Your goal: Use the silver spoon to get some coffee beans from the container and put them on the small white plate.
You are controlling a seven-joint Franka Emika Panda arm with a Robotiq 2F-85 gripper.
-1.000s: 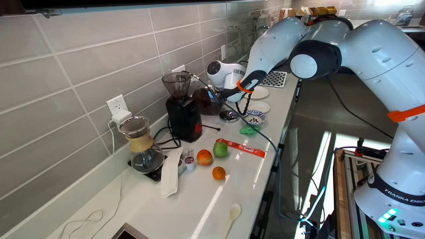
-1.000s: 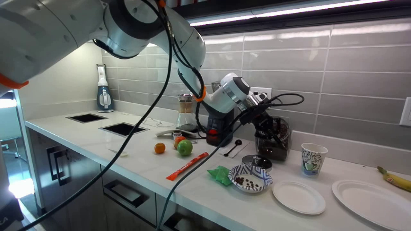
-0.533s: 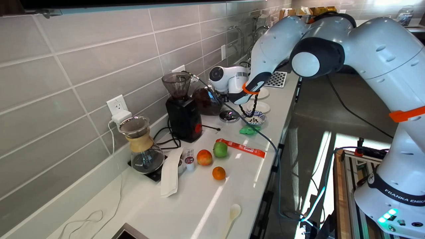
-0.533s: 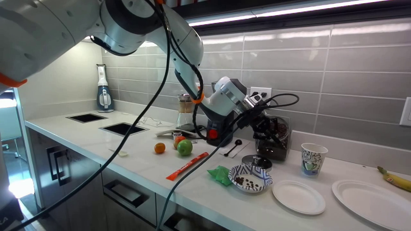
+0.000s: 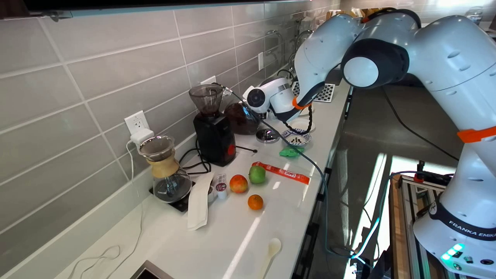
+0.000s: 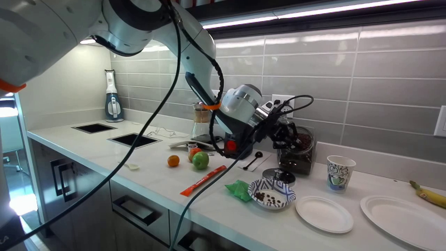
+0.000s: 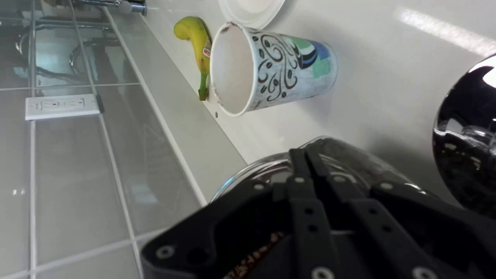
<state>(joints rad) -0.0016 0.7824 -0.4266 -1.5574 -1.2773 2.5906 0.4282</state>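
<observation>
Closed fingers [image 7: 299,162] are hovering by bean jar [image 6: 296,164], sm. plate [image 6: 324,214] lying 5 o'clock in an ext. view, arm [image 6: 197,66] sloping down.

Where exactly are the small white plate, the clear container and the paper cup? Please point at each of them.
Small white plate [image 6: 324,214]: in an exterior view, on its flat middle.
Clear container [image 6: 295,163]: in an exterior view, on its lower front wall.
Paper cup [image 7: 277,69]: in the wrist view, on its printed side.
</observation>
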